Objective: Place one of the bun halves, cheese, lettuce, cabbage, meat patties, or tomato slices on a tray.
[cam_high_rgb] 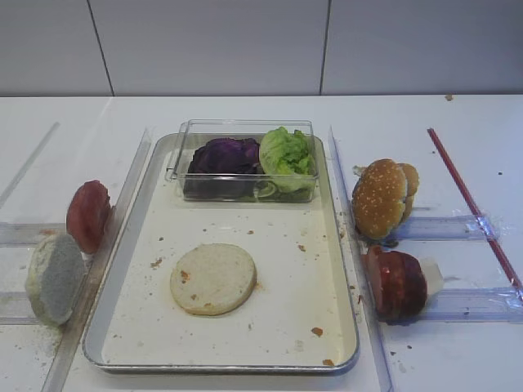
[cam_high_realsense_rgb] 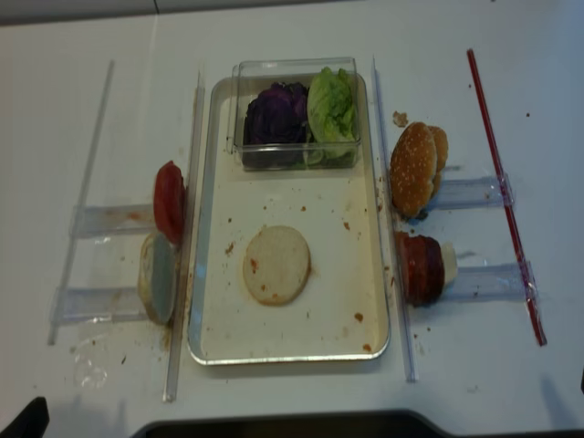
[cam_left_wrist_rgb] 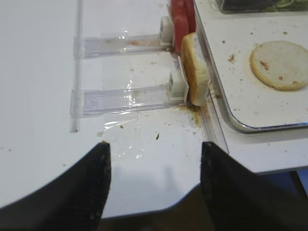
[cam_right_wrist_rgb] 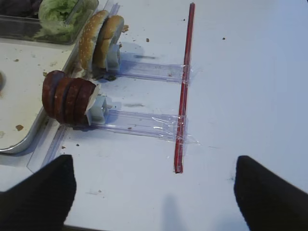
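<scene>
A flat pale bun half [cam_high_rgb: 212, 278] lies in the middle of the metal tray [cam_high_rgb: 131, 269]. At the tray's far end a clear box holds purple cabbage [cam_high_rgb: 223, 155] and lettuce [cam_high_rgb: 286, 151]. Left of the tray, red tomato slices [cam_high_rgb: 87, 215] and another bun half [cam_high_rgb: 55, 278] stand on edge in clear holders. On the right stand seeded bun halves [cam_high_rgb: 380, 196] and dark meat patties [cam_high_rgb: 395, 282]. My left gripper [cam_left_wrist_rgb: 155, 154] hangs open and empty near the table's front edge, short of the upright bun half [cam_left_wrist_rgb: 195, 70]. My right gripper [cam_right_wrist_rgb: 154, 192] is wide open and empty, short of the patties [cam_right_wrist_rgb: 67, 98].
A long red strip [cam_high_rgb: 474, 204] is taped to the table right of the holders. Clear plastic rails [cam_high_rgb: 122, 204] run along both sides of the tray. Crumbs lie on the tray and on the table by the left holders [cam_left_wrist_rgb: 125, 96]. The table's front edge is just below my left gripper.
</scene>
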